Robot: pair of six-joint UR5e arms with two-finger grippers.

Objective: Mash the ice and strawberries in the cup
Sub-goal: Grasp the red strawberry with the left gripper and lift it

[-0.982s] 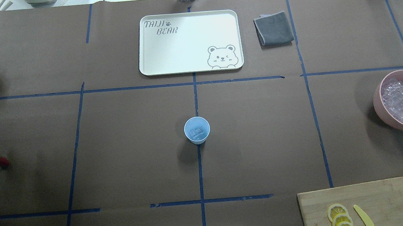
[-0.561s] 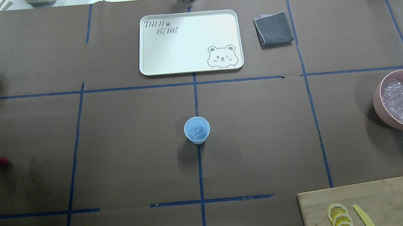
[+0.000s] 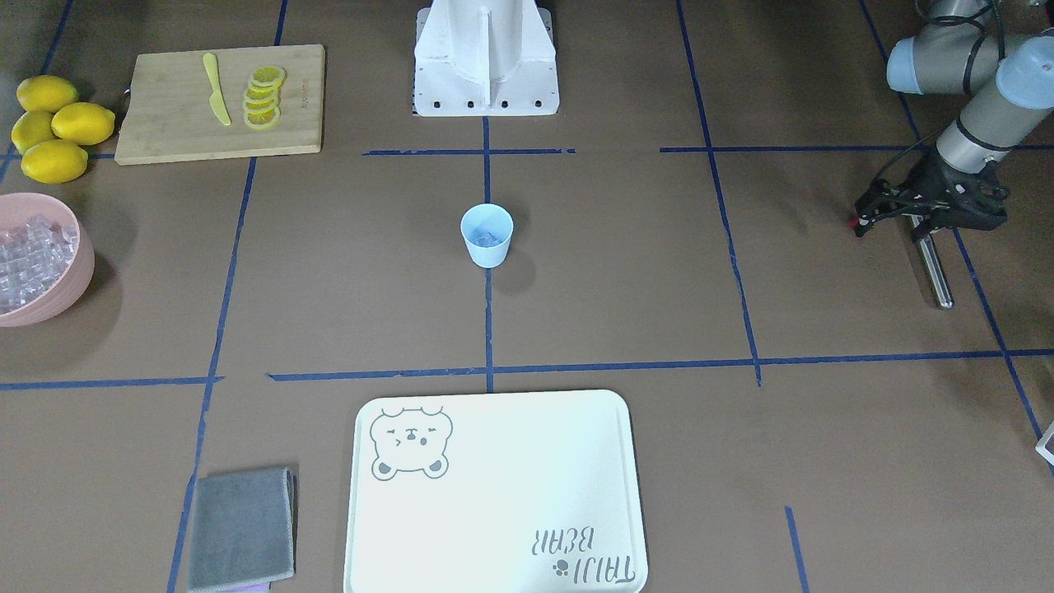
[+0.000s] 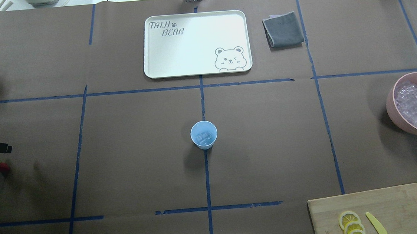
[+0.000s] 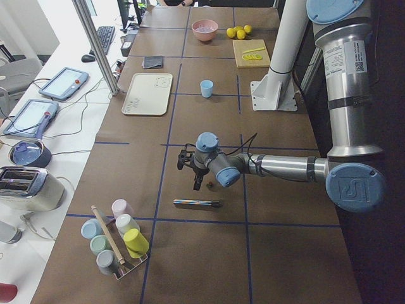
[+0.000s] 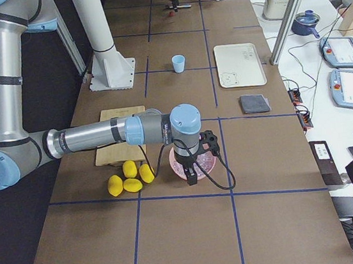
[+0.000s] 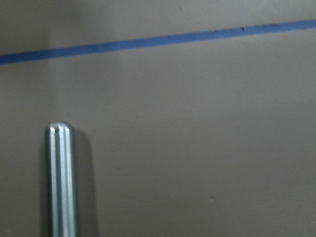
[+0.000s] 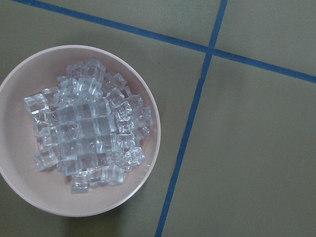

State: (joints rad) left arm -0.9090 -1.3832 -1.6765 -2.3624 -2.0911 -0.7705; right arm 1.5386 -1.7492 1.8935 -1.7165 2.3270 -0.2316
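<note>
Cup (image 4: 204, 134) — at mid-worktop (image 4: 270, 145) on the centre tape line, ice (image 4: 204, 136) already inside. Since a second ago the left claw (image 3: 922, 210) has swung in over the steel rod (image 3: 936, 276), near the strawberry (image 4: 2, 167) — spread wide. The right claw (image 6: 191, 172) hangs above the bowl (image 4: 390, 108), likewise open. The fruit is not yet in; a pickup at the left edge appears next.

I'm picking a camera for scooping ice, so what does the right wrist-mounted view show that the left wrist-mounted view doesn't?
Only the right wrist view: a pink bowl heaped with ice cubes. Only the left wrist view: the rounded end of a shiny metal rod. Both: the brown table cover and blue tape.
</note>
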